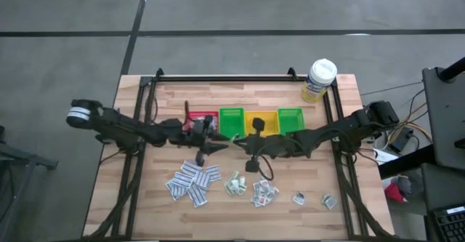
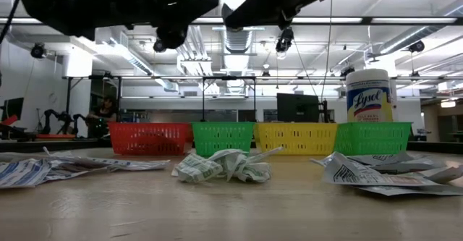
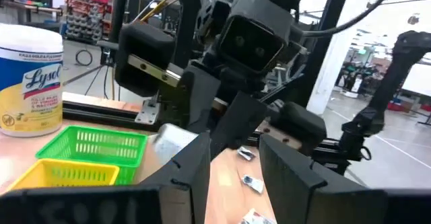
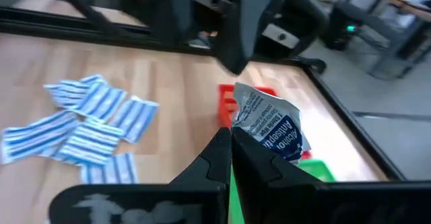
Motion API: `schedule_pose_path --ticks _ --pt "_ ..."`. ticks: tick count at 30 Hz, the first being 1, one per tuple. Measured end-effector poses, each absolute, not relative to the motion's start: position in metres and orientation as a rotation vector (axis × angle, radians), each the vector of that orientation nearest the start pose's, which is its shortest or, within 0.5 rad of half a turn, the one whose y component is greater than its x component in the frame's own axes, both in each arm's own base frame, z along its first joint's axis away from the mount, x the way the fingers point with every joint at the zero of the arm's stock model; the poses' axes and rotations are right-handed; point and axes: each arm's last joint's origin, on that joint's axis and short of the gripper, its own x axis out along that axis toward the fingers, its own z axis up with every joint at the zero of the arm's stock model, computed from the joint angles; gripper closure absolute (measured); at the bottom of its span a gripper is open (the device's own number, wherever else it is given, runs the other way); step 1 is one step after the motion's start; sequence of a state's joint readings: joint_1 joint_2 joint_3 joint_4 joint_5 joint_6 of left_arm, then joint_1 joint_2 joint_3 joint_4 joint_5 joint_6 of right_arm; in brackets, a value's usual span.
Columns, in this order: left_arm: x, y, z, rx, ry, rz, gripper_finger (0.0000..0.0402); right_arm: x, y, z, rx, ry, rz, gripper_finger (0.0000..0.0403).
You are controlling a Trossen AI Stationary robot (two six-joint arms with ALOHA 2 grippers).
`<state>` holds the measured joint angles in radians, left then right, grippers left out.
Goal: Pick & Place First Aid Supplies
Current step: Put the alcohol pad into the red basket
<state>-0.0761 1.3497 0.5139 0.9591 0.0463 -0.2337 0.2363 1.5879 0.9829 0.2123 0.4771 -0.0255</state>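
The first aid supplies are small white packets. Blue-striped ones [image 1: 192, 180] and green-printed ones [image 1: 234, 185] lie flat on the wooden table, with others [image 1: 264, 192] toward the right. One crumpled white packet with blue print [image 4: 269, 126] is held over the table's middle by my right gripper [image 4: 230, 142], which is shut on it. My left gripper [image 3: 234, 170] is open and faces the right one [image 1: 243, 143] at close range. Nothing is between its fingers. One of its fingers [image 4: 239, 35] hangs just beyond the packet. My right gripper pinches the packet's lower edge [image 4: 248, 135] between its two fingers. The fingers come from the table's right side, near level. The packet sticks out past the fingertips, crumpled and lifted clear of the table.
A red bin [image 1: 200, 120], a green bin [image 1: 231, 122], a yellow bin [image 1: 259, 122] and a second green bin [image 1: 290, 120] stand in a row behind the grippers. A Lysol bottle [image 1: 318, 81] stands at the far right corner. Loose packets [image 1: 328, 201] lie near the front edge.
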Motion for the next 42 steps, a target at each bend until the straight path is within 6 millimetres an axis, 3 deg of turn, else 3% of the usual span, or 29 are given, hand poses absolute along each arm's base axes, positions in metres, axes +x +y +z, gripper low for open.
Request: schedule_pose_path --ticks 7,16,30,42 --pt "0.28 -0.018 0.231 -0.233 -0.047 0.026 0.0278 0.341 0.067 0.233 -0.172 0.414 -0.321 0.0395" --pt "0.282 -0.017 0.23 -0.237 -0.017 0.109 0.0278 0.342 0.064 0.229 -0.181 0.419 -0.421 0.0395" --pt "0.285 -0.013 0.224 -0.237 0.026 0.268 0.0278 0.355 0.067 0.222 -0.176 0.431 -0.44 0.0395" --pt "0.285 -0.012 0.219 -0.281 0.064 0.299 0.028 0.361 0.068 0.224 -0.193 0.433 -0.44 0.0395"
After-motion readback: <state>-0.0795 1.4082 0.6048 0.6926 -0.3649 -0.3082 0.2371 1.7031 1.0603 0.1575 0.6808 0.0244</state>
